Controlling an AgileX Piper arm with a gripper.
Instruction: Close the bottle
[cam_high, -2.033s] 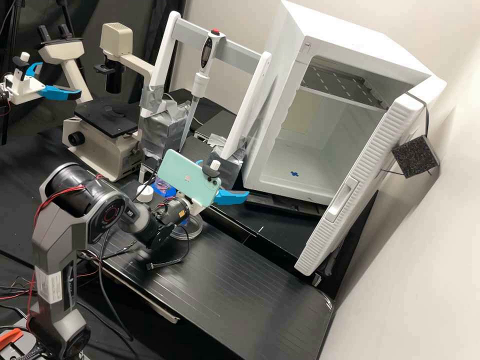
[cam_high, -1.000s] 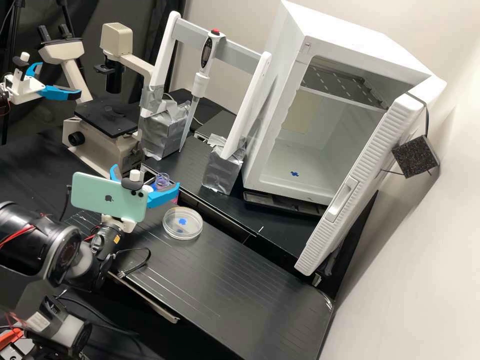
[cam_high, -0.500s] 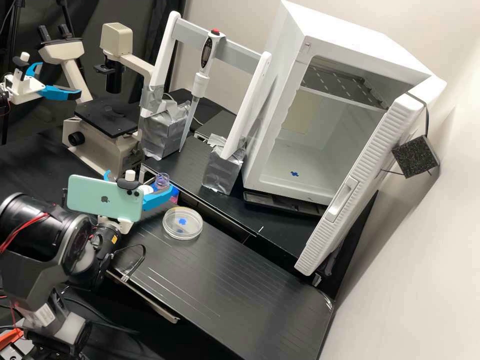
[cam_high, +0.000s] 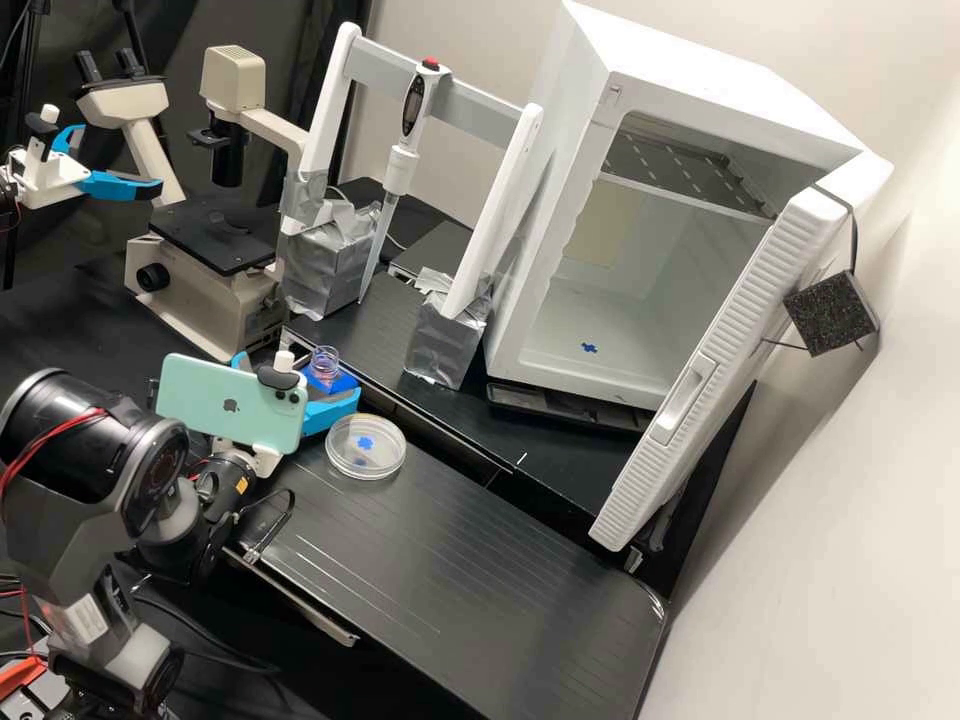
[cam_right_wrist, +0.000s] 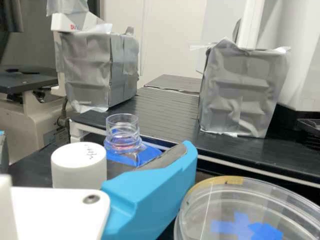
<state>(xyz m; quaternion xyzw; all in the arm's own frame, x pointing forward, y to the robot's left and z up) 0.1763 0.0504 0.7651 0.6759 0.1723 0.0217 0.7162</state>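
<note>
In the high view, the gripper (cam_high: 297, 378) is low at the bench's left part, its blue fingers closed beside the bottle. The clear bottle (cam_high: 324, 364) stands uncapped in a blue holder (cam_high: 340, 383), just past the right finger. From the wrist, the gripper (cam_right_wrist: 95, 144) is closed, with the white cap (cam_right_wrist: 79, 167) standing between its fingers, nearer the right one; whether they touch I cannot tell. Beyond the cap rises the bottle's open neck (cam_right_wrist: 122, 131), upright; the blue finger (cam_right_wrist: 150, 192) covers part of the holder (cam_right_wrist: 142, 154).
A clear petri dish (cam_high: 366, 446) lies close to the right finger. Behind are a microscope (cam_high: 205, 285), a pipette stand with taped feet (cam_high: 447, 340) and an incubator (cam_high: 590, 350) with its door open. A mint phone (cam_high: 232, 403) rides on the gripper.
From over the bench near the petri dish the gripper has moved left and back, uncovering the dish and bottle. Over the last half second it has shifted slightly right and lower.
</note>
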